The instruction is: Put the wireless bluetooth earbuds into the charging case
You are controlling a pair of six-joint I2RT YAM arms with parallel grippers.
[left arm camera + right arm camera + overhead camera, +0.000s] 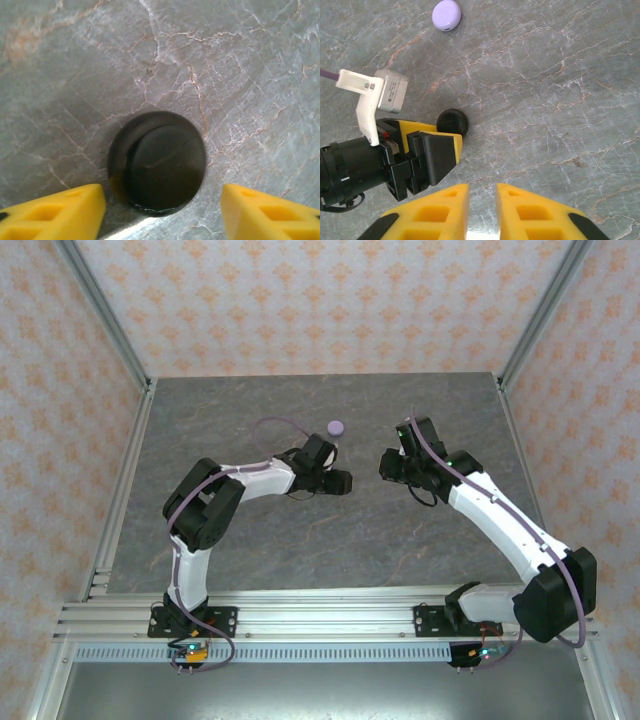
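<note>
A round black charging case (160, 162), lid closed, lies flat on the grey marble table. My left gripper (162, 202) is open, its yellow fingers (65, 212) standing wide on either side of the case's near edge without touching it. In the right wrist view the same case (452, 121) sits just past the left gripper's fingertips (451, 142). My right gripper (482, 200) hovers over bare table with a narrow empty gap between its fingers. From above, the left gripper (340, 482) and right gripper (390, 465) face each other mid-table. The earbuds are hidden.
A lavender round case (336, 427), also closed, lies behind the left gripper and appears at the top of the right wrist view (446, 14). Aluminium rails and patterned walls (120, 340) bound the table (300, 540).
</note>
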